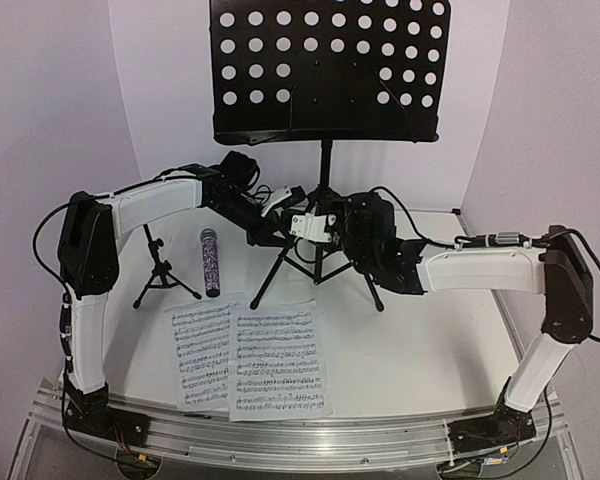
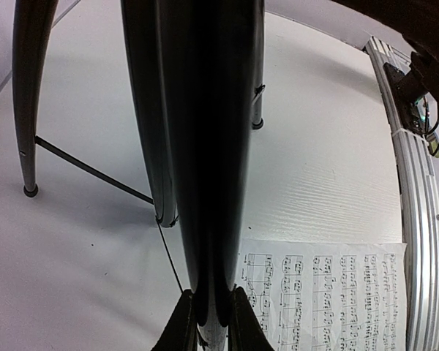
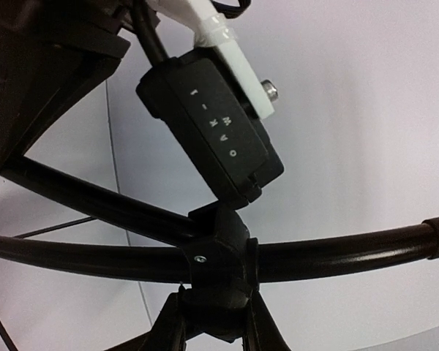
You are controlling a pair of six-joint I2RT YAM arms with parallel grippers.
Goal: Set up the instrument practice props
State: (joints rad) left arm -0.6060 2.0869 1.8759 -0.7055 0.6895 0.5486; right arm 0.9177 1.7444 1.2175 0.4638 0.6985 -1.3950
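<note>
The black music stand (image 1: 326, 170) stands at the back middle, its perforated desk (image 1: 330, 70) up high. My left gripper (image 1: 280, 215) is shut on a black tube of the stand (image 2: 205, 146), one finger (image 2: 181, 325) pressed on each side, low near the tripod. My right gripper (image 1: 325, 238) is shut on the stand's leg hub (image 3: 219, 270). Two white music sheets (image 1: 202, 355) (image 1: 277, 360) lie flat side by side at the front; one shows in the left wrist view (image 2: 336, 292). The glittery microphone (image 1: 209, 260) lies on the table beside the small mic stand (image 1: 160, 265), which is upright at the left.
The stand's tripod legs (image 1: 270, 275) spread over the table's middle, one foot near the sheets. White backdrop walls close the back and sides. A metal rail (image 1: 280, 435) runs along the near edge and also shows in the left wrist view (image 2: 417, 219).
</note>
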